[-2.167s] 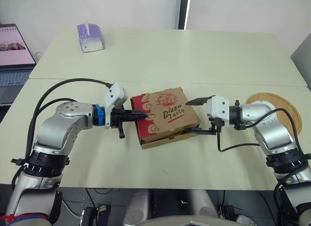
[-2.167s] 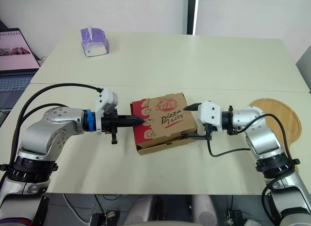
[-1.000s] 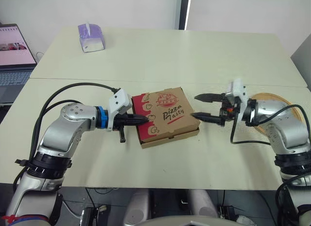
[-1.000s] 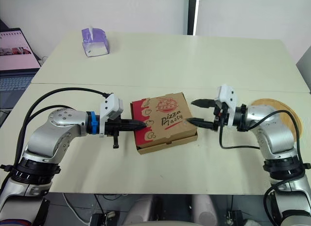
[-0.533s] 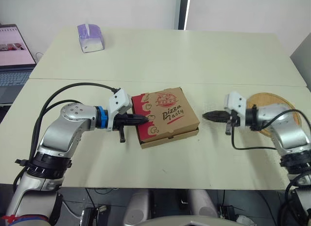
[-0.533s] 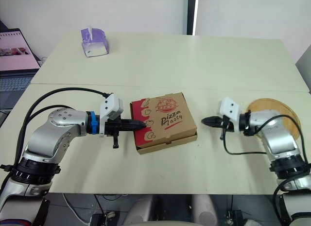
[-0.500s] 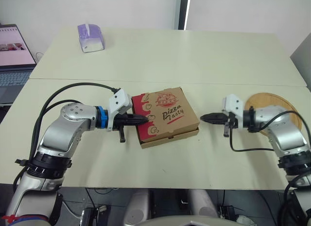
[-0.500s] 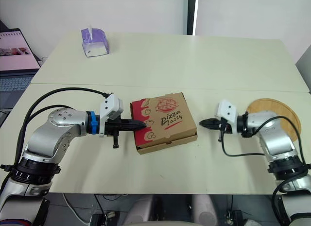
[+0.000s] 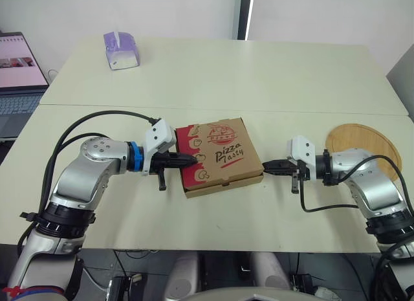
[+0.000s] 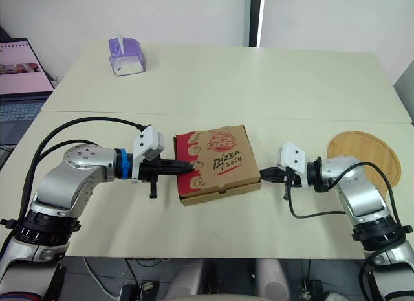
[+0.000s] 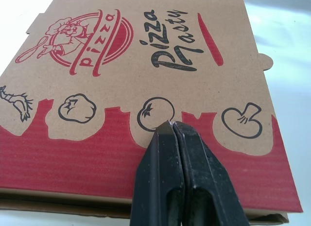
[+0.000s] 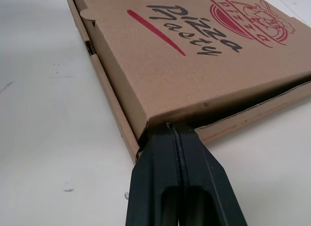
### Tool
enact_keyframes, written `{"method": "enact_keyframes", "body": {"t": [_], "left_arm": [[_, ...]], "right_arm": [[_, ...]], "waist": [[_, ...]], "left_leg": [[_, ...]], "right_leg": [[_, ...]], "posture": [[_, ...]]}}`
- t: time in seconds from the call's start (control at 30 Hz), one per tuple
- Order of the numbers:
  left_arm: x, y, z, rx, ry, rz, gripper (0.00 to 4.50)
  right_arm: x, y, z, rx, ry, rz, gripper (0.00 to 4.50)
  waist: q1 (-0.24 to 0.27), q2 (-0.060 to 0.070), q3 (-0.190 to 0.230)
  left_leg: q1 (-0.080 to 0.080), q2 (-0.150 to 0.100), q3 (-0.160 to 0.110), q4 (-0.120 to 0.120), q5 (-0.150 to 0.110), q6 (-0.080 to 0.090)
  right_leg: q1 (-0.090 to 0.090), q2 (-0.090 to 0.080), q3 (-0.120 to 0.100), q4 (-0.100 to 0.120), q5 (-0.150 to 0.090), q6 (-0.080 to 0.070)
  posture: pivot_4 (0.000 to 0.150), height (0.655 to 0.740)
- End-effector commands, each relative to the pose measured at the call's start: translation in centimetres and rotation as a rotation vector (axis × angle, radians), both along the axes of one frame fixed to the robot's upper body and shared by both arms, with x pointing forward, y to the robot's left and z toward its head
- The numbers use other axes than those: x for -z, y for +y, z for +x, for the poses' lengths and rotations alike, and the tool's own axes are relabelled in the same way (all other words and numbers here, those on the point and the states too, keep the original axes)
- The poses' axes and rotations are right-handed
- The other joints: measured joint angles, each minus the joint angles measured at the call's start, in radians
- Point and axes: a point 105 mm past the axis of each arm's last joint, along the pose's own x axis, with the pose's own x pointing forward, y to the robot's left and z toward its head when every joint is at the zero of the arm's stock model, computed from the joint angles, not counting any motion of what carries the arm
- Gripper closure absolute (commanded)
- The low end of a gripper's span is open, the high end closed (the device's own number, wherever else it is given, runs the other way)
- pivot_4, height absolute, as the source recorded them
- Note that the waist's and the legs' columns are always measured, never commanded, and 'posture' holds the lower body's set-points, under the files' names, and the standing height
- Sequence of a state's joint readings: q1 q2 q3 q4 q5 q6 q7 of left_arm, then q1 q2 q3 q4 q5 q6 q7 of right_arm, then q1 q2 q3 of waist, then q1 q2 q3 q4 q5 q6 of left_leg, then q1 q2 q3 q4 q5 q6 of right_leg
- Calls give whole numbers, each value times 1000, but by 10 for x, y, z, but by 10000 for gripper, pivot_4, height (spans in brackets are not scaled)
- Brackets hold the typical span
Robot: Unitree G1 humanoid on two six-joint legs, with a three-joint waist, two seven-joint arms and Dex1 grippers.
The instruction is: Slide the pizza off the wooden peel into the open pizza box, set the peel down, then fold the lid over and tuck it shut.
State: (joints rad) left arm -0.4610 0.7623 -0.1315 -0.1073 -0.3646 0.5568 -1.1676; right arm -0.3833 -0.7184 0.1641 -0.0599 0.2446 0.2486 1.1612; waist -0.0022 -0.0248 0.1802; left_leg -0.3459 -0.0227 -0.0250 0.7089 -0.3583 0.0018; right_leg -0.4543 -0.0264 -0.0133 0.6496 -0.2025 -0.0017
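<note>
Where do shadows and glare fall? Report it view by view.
Left wrist view: the table beyond the pizza box glares white; the lid is evenly lit. Right wrist view: dark shadow under the lid's overhang at the right pincer. Left eye view: soft shadow along the box's near edge.

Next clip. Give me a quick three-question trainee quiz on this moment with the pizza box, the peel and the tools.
1. True or false: the pizza box has its lid folded down.
2. Where does the wooden peel lie? A) flat on the table, at the robot's right B) under the box C) on the laptop
3. Fill in: the left tool, fingers shut, rests its tips on the box's ____.

Key: 1 true; 2 A; 3 lid.
</note>
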Motion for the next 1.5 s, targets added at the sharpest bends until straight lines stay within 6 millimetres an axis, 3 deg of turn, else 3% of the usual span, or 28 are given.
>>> {"method": "enact_keyframes", "body": {"t": [0.03,0.13,0.2,0.37,0.5,0.6,0.9,1.17,1.5], "left_arm": [[-2,1,0,9,-23,15,45000],[-2,1,1,9,-23,16,45000],[-2,1,1,9,-25,16,45000],[-7,0,0,12,-36,-15,45000],[-23,5,-3,9,-42,-81,45000],[-39,18,-10,4,-39,-89,45000],[-15,27,-24,-8,7,8,45000],[4,13,-24,-5,14,13,45000],[-9,26,-24,3,16,25,45000]], "right_arm": [[-23,-16,18,31,-117,-28,44730],[-38,-17,26,35,-134,15,44730],[-49,-3,19,-10,-82,124,44730],[-37,13,5,-72,-35,129,44730],[-29,16,3,-73,-25,122,44730],[-22,16,0,-81,-12,103,44730],[-19,18,2,-81,-17,94,44730],[-20,17,3,-77,-20,89,44730],[-21,16,4,-70,-27,83,44730]], "waist": [[-1,0,0],[0,0,0],[0,0,0],[1,0,0],[0,0,0],[0,0,0],[1,1,0],[2,1,0],[1,1,0]], "left_leg": [[0,0,0,0,0,0],[0,0,0,1,0,0],[0,0,0,1,0,0],[0,1,-1,1,0,0],[-1,0,0,2,-1,1],[-1,1,0,2,-1,1],[-1,1,0,2,-1,1],[-1,1,0,2,-1,1],[-1,0,-1,2,-1,2]], "right_leg": [[0,0,0,0,0,0],[0,0,0,0,1,0],[0,1,0,0,1,0],[0,1,0,0,1,0],[0,1,0,0,1,0],[0,1,0,0,1,0],[0,1,0,-1,1,0],[1,1,0,-1,1,0],[1,1,0,-1,1,1]], "posture": [[1500,7400],[1500,7400],[1500,7400],[1500,7400],[1500,7400],[1500,7400],[1500,7400],[1500,7400],[1500,7400]]}}
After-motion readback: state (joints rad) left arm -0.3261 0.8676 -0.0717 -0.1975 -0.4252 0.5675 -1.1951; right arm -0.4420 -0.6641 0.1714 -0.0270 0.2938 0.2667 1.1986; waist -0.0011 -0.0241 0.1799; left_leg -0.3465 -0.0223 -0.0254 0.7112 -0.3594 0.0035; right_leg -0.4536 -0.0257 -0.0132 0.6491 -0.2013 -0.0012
